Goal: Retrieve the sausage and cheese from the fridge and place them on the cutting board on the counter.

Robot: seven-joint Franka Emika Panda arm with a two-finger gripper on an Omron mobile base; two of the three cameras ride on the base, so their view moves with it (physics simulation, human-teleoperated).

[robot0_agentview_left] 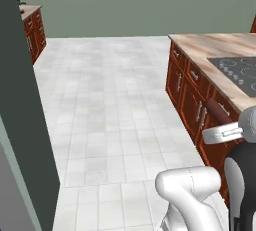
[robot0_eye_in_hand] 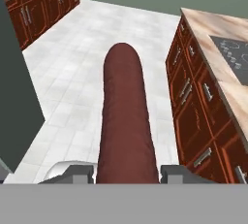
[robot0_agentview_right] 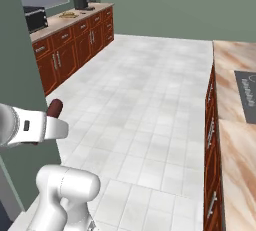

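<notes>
One sausage (robot0_eye_in_hand: 125, 116) (dark red-brown) clamped in one gripper (robot0_eye_in_hand: 126, 173).

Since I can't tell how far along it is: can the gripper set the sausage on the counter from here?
Probably not yet. The gripper grips the sausage out over the tiled floor, and the counter lies off to the side; the base likely needs to drive closer.
</notes>
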